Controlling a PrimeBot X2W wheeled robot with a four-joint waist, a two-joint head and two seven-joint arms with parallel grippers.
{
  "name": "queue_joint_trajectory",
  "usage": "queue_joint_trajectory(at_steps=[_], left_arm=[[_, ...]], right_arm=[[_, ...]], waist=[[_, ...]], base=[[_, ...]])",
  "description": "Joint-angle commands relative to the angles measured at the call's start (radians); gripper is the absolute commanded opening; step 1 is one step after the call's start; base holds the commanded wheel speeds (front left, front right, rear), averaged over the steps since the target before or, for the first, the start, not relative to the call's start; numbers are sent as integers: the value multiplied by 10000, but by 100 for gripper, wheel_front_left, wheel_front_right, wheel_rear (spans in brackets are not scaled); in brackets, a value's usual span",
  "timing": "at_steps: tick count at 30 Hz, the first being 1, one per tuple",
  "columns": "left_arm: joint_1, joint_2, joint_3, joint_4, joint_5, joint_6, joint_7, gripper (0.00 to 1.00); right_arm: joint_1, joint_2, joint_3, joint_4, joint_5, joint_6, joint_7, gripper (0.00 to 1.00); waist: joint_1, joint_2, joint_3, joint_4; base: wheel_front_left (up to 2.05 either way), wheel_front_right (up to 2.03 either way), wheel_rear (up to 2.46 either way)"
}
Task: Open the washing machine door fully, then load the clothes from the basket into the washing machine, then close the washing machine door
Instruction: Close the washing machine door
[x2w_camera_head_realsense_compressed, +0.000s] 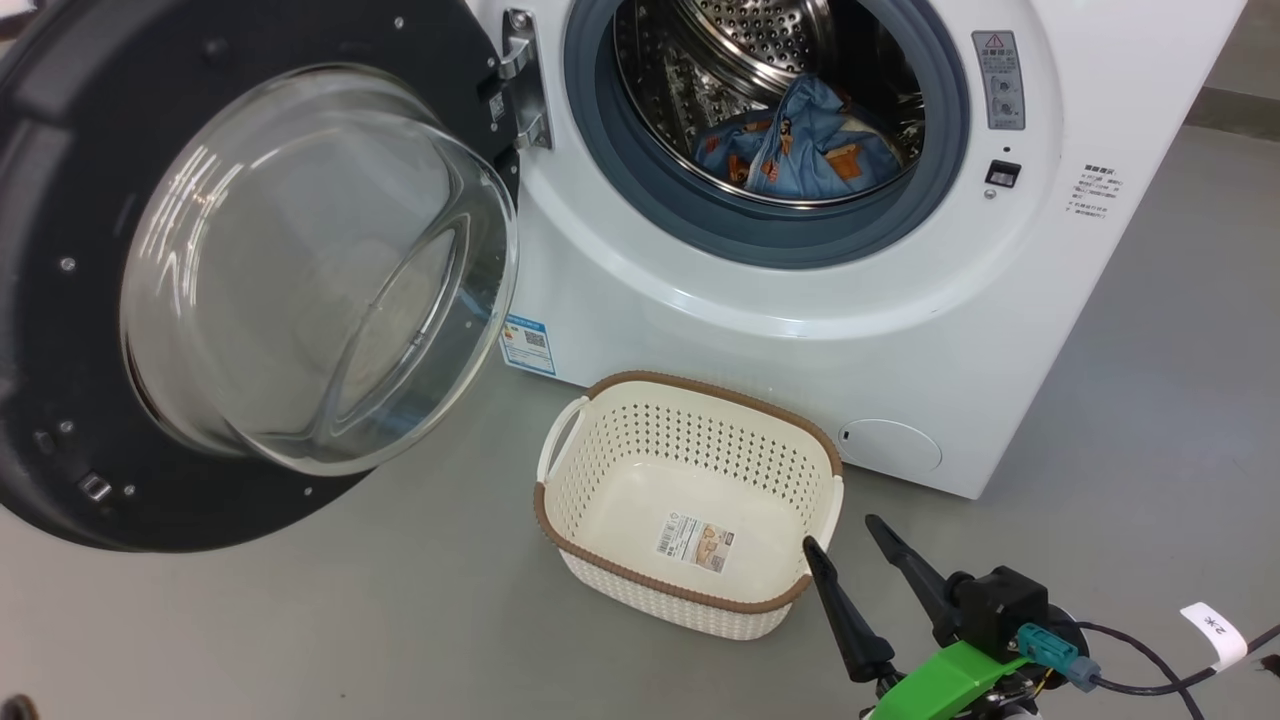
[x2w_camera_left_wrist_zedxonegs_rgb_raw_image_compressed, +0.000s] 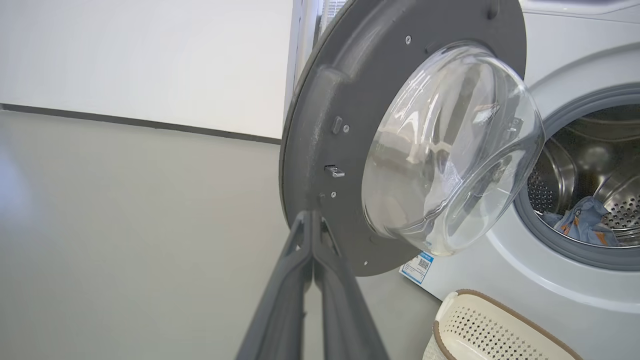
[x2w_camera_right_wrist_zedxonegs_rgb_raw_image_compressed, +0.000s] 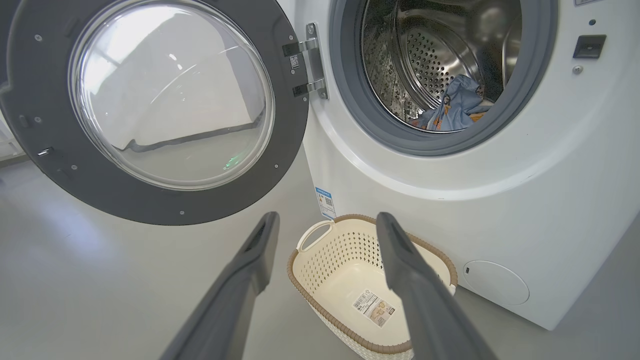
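Observation:
The washing machine door (x2w_camera_head_realsense_compressed: 60, 300) stands swung wide to the left, its glass bowl facing me. Inside the washing machine (x2w_camera_head_realsense_compressed: 800, 330), the blue fox-print clothes (x2w_camera_head_realsense_compressed: 800, 140) lie in the steel drum. On the floor in front sits the basket (x2w_camera_head_realsense_compressed: 690, 390), with just a paper label on its bottom. My right gripper (x2w_camera_head_realsense_compressed: 840, 533) is open at the basket's near right corner, nothing between its fingers. In the left wrist view my left gripper (x2w_camera_left_wrist_zedxonegs_rgb_raw_image_compressed: 311, 215) is shut on nothing, its tips by the door (x2w_camera_left_wrist_zedxonegs_rgb_raw_image_compressed: 320, 125) rim's lower edge; whether they touch is unclear. The clothes (x2w_camera_right_wrist_zedxonegs_rgb_raw_image_compressed: 457, 105) and basket (x2w_camera_right_wrist_zedxonegs_rgb_raw_image_compressed: 325, 270) also appear ahead of the right gripper (x2w_camera_right_wrist_zedxonegs_rgb_raw_image_compressed: 327, 215).
Grey floor (x2w_camera_head_realsense_compressed: 300, 620) spreads to the left of the basket and under the door. A white wall with a dark baseboard (x2w_camera_left_wrist_zedxonegs_rgb_raw_image_compressed: 140, 122) lies beyond the door. A cable with a white tag (x2w_camera_head_realsense_compressed: 1215, 632) trails at the lower right. A round flap (x2w_camera_head_realsense_compressed: 890, 445) sits low on the machine.

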Motion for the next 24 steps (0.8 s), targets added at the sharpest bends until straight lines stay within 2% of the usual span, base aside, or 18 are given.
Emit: queue_joint_trajectory(at_steps=[1, 6, 10, 15, 21, 24], left_arm=[[-656, 118, 655, -385, 29, -262, -55, 0], [-1173, 313, 1426, -478, -166, -664, -55, 0], [-1886, 833, 2177, -613, -343, -907, -55, 0], [-3126, 1802, 2887, 208, -1366, -1234, -55, 0], [-4519, 3113, 3031, 1058, -3103, -1466, 308, 0], [-4979, 3762, 3004, 1567, -3626, -1489, 567, 0]], right_arm=[[-265, 74, 180, -278, -76, 62, -49, 100], [-206, 74, 138, -297, -75, 62, -49, 100], [-174, 74, 122, -318, -101, 62, -49, 100], [-146, 74, 146, -311, -132, 62, -49, 100], [-87, 74, 157, -310, -89, 62, -49, 100], [-98, 74, 159, -315, -124, 62, -49, 100]], waist=[[0, -1, 5, -6], [0, -1, 17, -16], [0, -1, 29, -32], [0, -1, 8, -69], [0, -1, -52, -118], [0, -1, 26, -169]], base=[[0, 0, 0], [0, 0, 0], [0, 0, 0], [0, 0, 0], [0, 0, 0], [0, 0, 0]])
